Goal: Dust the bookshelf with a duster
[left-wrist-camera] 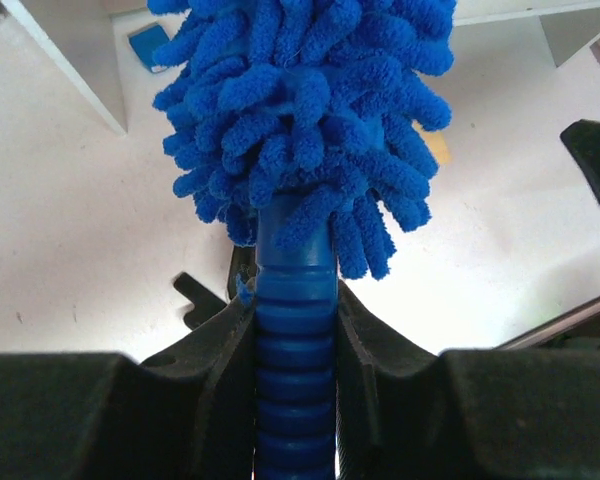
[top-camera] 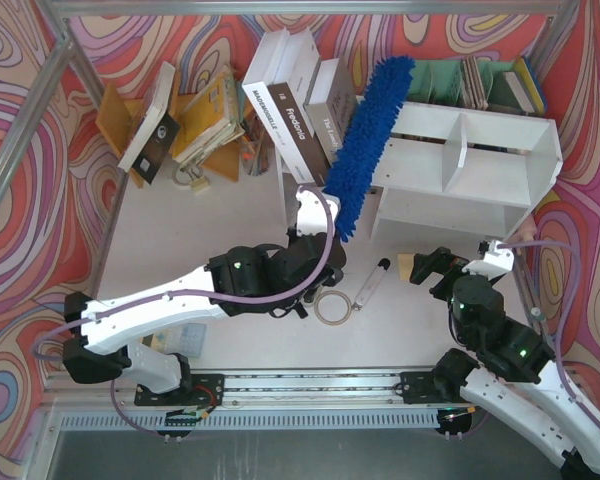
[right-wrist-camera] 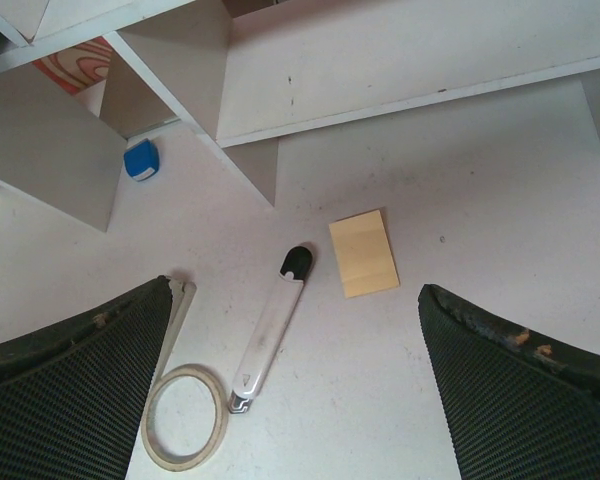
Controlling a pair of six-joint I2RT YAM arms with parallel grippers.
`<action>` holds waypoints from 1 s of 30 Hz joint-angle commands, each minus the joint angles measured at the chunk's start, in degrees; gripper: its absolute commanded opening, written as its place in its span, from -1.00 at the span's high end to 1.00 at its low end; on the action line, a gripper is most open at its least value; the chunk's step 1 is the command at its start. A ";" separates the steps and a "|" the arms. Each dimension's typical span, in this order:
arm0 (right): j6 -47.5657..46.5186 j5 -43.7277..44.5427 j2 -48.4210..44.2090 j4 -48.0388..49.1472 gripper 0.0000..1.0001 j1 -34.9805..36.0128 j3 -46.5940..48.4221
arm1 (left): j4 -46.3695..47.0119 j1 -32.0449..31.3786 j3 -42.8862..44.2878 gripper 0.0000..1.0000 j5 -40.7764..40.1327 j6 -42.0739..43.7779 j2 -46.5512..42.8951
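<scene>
Left wrist view: the duster's (left-wrist-camera: pixel 300 150) ribbed blue handle (left-wrist-camera: pixel 296 360) runs straight up between the left gripper's (left-wrist-camera: pixel 296 330) two fingers, which are clamped tight on it. The shaggy blue head fans out just beyond the fingertips. From above, the head stretches away from those fingers and crosses the left end of the bookshelf (top-camera: pixel 420 125); whether it touches the wood is hard to tell. The white bookshelf lies ahead of both grippers, with its two compartments split by a divider.

The right gripper (right-wrist-camera: pixel 295 300) hangs over the table with its fingers spread wide and nothing between them. Below the gap between them lies a black-and-white utility knife. A tape ring (right-wrist-camera: pixel 185 415) sits beside the left finger, a yellow note pad (right-wrist-camera: pixel 363 253) lies just past the knife, and the bookshelf's underside is beyond.
</scene>
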 commanded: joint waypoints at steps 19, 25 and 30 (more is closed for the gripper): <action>1.15 2.62 0.63 0.46 -0.98 -0.08 -0.47 | 28.11 0.25 -25.11 1.00 0.32 37.25 -23.59; 1.34 2.95 1.23 0.31 -0.97 -0.08 -0.43 | 33.09 0.21 -27.71 1.00 -3.70 49.83 -24.73; 1.32 3.09 2.02 0.41 -0.97 -0.08 -0.38 | 40.71 0.46 -30.76 1.00 -3.46 64.71 -27.37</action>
